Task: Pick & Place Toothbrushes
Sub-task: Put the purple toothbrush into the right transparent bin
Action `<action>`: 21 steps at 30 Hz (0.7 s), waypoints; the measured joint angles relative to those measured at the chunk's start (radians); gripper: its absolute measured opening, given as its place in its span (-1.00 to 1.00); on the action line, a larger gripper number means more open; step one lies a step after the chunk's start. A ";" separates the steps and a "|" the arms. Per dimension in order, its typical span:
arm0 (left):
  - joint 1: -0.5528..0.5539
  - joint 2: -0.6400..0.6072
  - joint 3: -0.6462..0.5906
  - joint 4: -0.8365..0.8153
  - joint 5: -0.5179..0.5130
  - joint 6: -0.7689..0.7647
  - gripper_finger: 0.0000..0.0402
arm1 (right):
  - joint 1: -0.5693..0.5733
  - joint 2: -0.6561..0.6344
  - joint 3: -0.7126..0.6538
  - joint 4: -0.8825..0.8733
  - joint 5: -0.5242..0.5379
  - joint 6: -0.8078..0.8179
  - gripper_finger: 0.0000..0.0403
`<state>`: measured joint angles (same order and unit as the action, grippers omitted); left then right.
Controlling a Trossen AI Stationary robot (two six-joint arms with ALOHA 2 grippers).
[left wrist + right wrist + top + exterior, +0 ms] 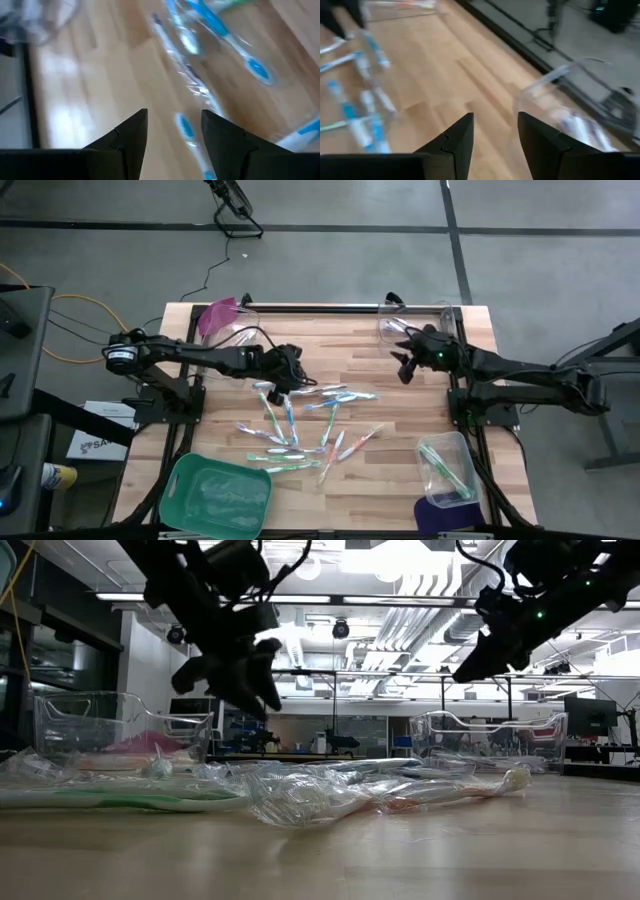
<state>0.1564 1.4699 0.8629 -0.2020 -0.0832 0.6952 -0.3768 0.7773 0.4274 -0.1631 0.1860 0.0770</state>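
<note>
Toothbrushes (300, 425), thin plastic ones in clear wrappers with teal-blue, green and pink-orange handles, lie scattered in a loose pile across the middle of the light wooden slatted table (340, 495). From the left side of the table, the dark left arm reaches toward the centre, stretched out low, and its left gripper (292, 376) hangs just above the far left edge of the pile. In the left wrist view its two black fingers (127, 137) stand spread with a clear gap between them, nothing pinched, and a blue-handled toothbrush (189, 134) lies on the wood beneath that gap. From the right side, the dark right arm extends toward the far right part of the table, and its right gripper (404, 366) hovers in the air near a clear plastic bin (392, 323) at the far right corner, well apart from the pile. Its fingers (455, 145) are also parted and empty, with bare wood showing between them. A second clear plastic bin (450, 468) at the near right holds a few green-handled toothbrushes. A teal-green plastic tray (215, 495) sits at the near left edge, and another clear bin with a pink-purple item (220, 317) inside stands at the far left corner.
</note>
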 joint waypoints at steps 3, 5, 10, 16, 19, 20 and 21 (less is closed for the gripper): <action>0.001 0.027 -0.008 0.041 0.056 -0.009 -0.12 | 0.027 0.000 0.000 0.013 -0.007 -0.010 -0.27; 0.001 0.048 -0.008 0.059 0.111 -0.011 -0.12 | 0.038 0.000 0.000 0.021 -0.006 -0.022 -0.27; 0.000 0.111 -0.005 0.098 0.185 -0.011 -0.12 | 0.058 0.000 0.000 0.019 -0.006 -0.025 -0.27; 0.001 0.138 0.001 0.088 0.183 -0.044 -0.12 | 0.066 0.000 0.000 0.019 -0.006 -0.018 -0.27; 0.000 0.138 0.002 0.088 0.180 -0.049 -0.12 | 0.065 0.001 0.000 0.020 -0.006 -0.018 -0.27; 0.000 0.138 0.002 0.089 0.179 -0.049 -0.12 | 0.066 0.001 0.000 0.021 -0.006 -0.017 -0.27; 0.000 0.138 0.002 0.089 0.179 -0.049 -0.12 | 0.065 0.001 0.000 0.021 -0.006 -0.017 -0.27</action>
<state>0.1566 1.6081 0.8646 -0.1131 0.0957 0.6460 -0.3115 0.7780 0.4274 -0.1424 0.1799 0.0597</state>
